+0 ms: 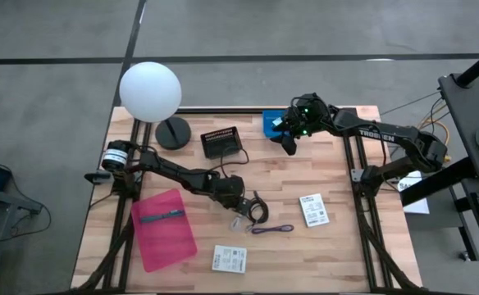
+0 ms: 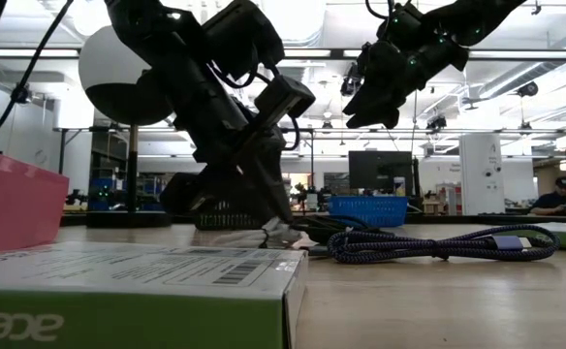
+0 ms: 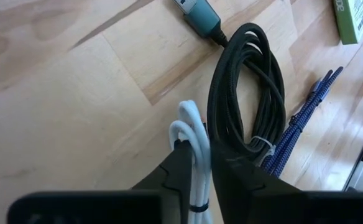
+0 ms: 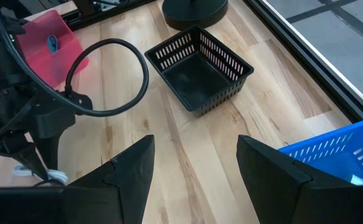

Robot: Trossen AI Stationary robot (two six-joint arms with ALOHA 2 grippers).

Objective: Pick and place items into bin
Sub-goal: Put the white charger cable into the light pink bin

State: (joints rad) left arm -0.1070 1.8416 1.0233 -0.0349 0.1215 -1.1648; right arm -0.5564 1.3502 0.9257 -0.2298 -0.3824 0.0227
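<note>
My left gripper (image 3: 197,146) is down on the table's middle (image 1: 239,211), shut on a small white coiled cable (image 3: 192,134). Right beside it lie a black coiled cable (image 3: 247,93) and a purple braided cable (image 1: 272,229). A teal bundled cable lies on a pink flat piece (image 1: 164,231) at the near left. White packets lie at the right (image 1: 313,210) and near the front edge (image 1: 229,258). My right gripper (image 1: 289,145) hangs open above the far side, by a blue bin (image 1: 272,124); a black basket (image 1: 221,143) stands nearby. My left gripper pinches the white cable's bundled strands (image 3: 197,168) between its two fingers, which lie along the bundle. Its looped end (image 3: 183,123) sticks out past the fingertips. The fingers slant down from the table's left side. The cable lies low on the wood (image 2: 264,233).
A lamp with a white globe (image 1: 150,90) and round black base (image 1: 172,133) stands at the far left. Bare wood shows between the black basket and the packets. The black cable's teal plug (image 3: 197,12) lies beyond the coil.
</note>
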